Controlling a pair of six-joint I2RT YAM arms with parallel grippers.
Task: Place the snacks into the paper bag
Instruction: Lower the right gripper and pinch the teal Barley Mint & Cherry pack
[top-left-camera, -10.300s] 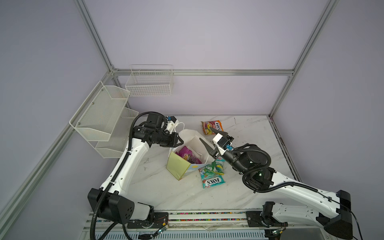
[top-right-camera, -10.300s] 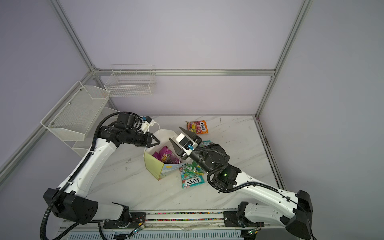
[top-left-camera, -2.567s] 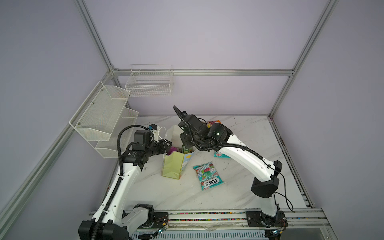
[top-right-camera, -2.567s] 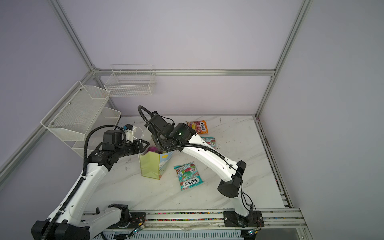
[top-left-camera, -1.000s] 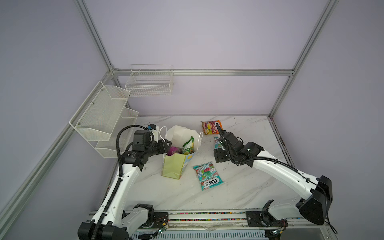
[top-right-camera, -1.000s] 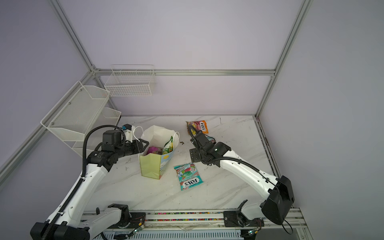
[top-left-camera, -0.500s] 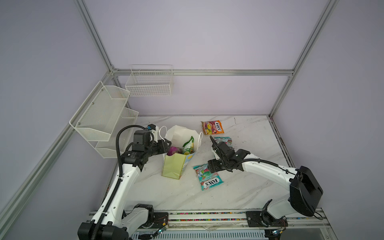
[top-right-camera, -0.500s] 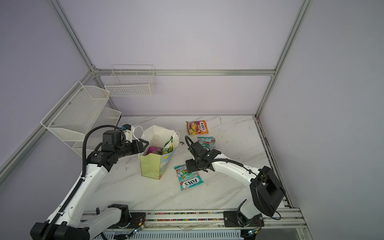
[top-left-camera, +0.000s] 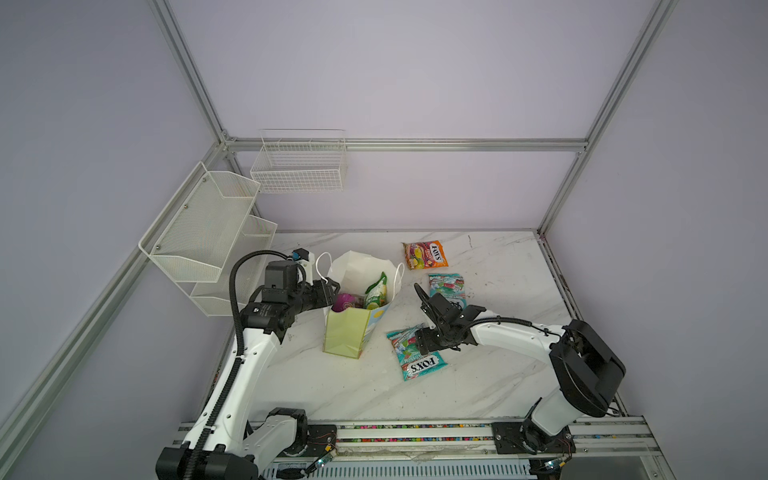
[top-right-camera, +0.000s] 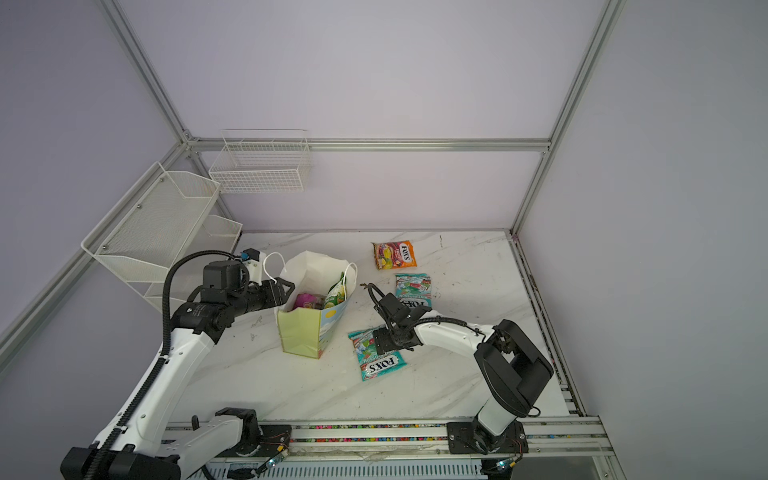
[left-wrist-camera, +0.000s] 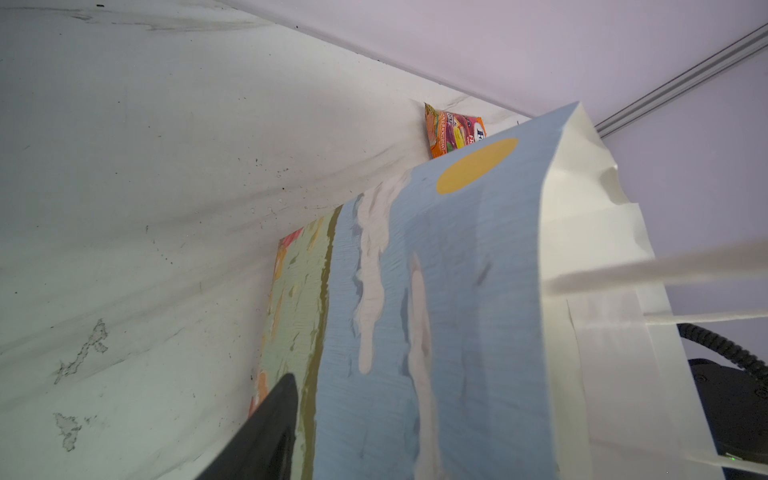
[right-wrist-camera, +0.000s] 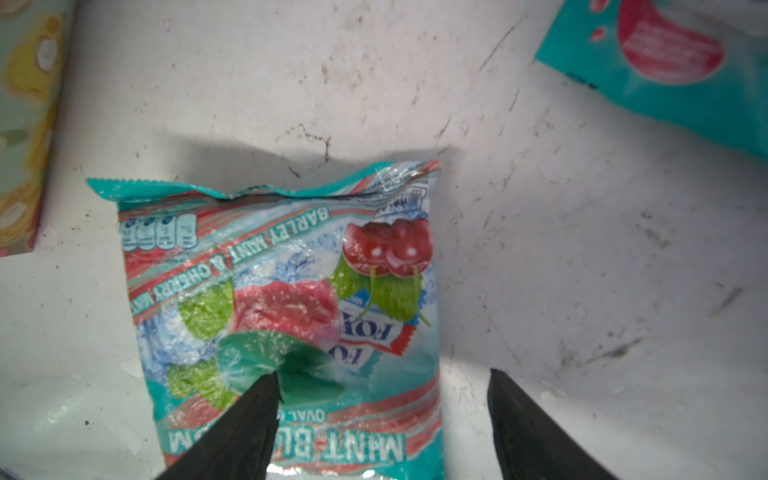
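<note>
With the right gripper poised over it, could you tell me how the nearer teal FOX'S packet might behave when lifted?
The teal packet looks floppy: its crinkled film and wavy top seal suggest it will sag from a pinch. Its glossy surface may slip in the open right gripper. Lying flat, it should not roll.

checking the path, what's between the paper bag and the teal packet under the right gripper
Just bare marble table between paper bag and teal packet, in both top views.

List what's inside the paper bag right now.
A green packet stands on end in the bag, a magenta packet beside it. The bag's floor and anything under them is hidden by the walls and the packets.
</note>
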